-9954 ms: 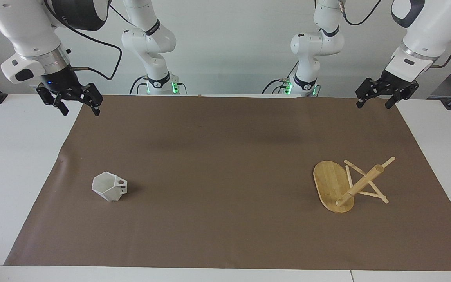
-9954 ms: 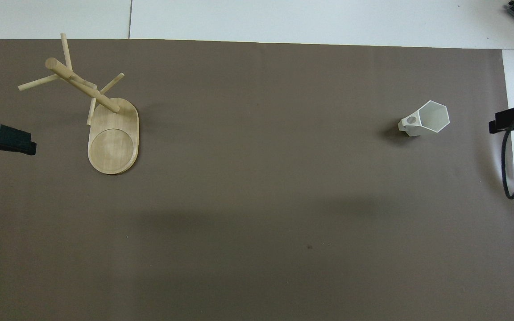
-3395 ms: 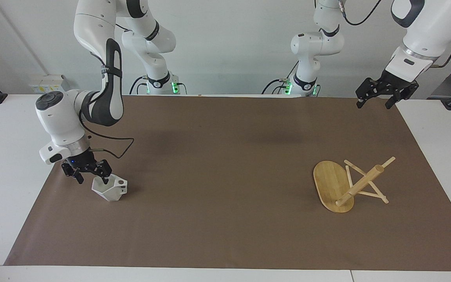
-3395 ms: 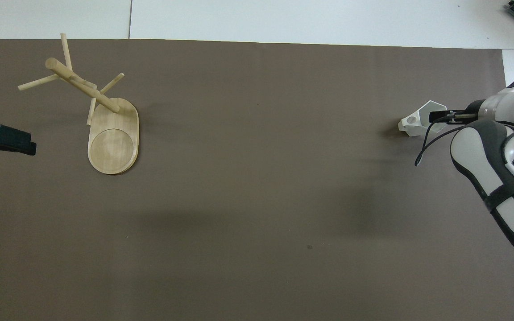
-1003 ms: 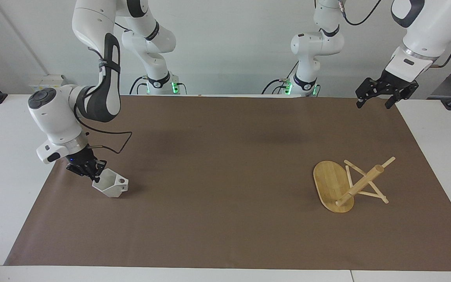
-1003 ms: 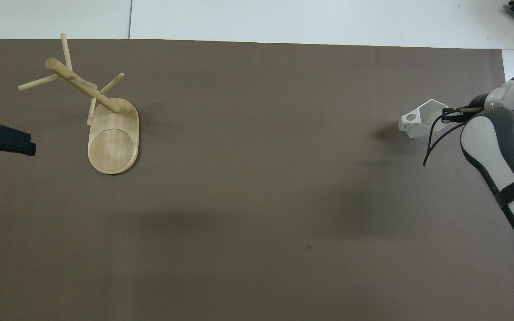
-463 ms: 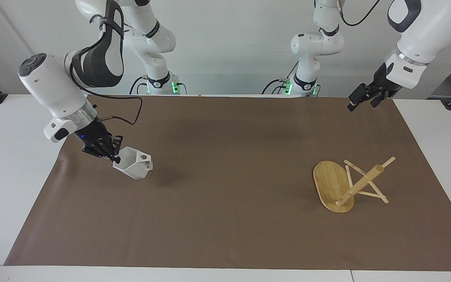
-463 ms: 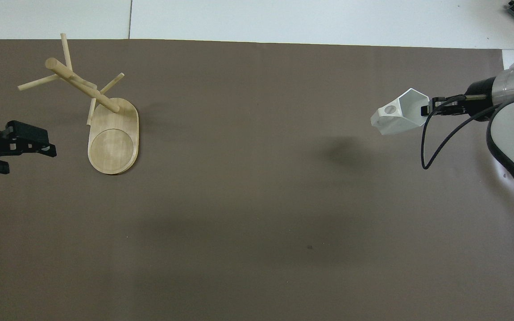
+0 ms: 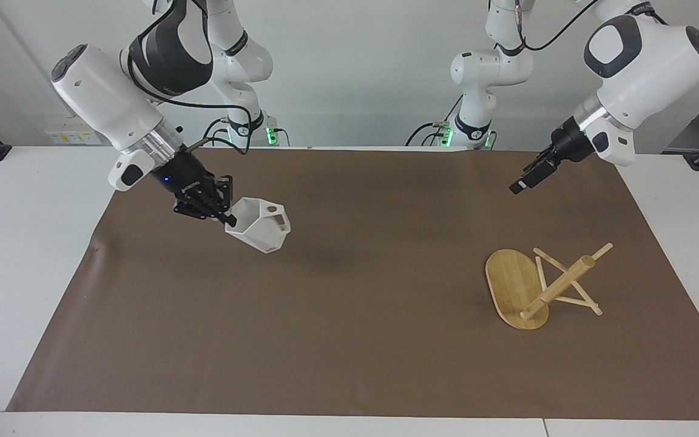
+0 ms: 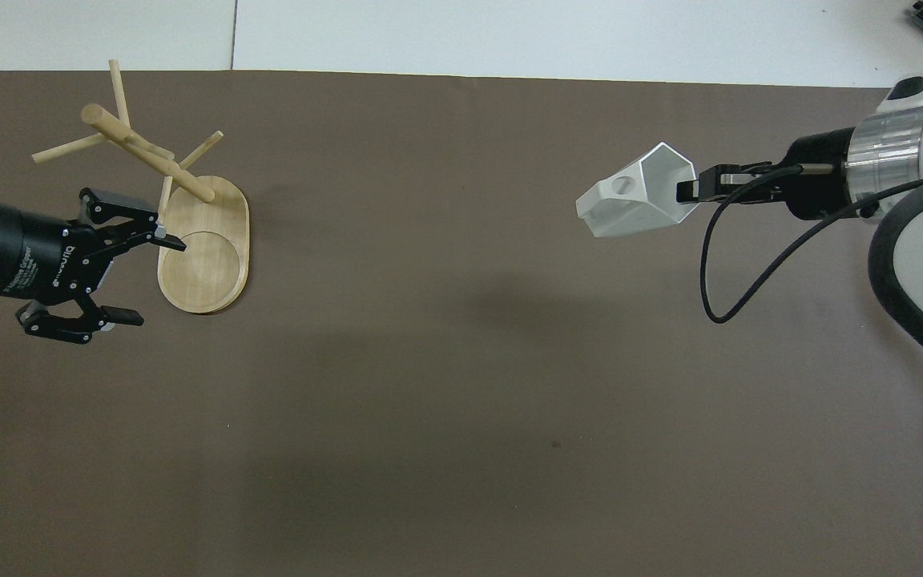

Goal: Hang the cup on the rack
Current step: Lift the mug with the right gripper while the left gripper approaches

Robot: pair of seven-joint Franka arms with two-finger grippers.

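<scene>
The right end effector [image 9: 223, 213] is clenched on the rim of the cup [image 9: 259, 225] and holds it tilted in the air over the brown mat [image 9: 349, 340], above the right arm's half of the table [image 9: 16, 255]. The cup hangs just off the fingertips, toward the middle of the table, its handle uppermost. The rack [image 9: 543, 285] stands on the mat at the left arm's end. The left end effector [image 10: 125, 276] is released, fingers spread, in the air near the rack and not touching it.
</scene>
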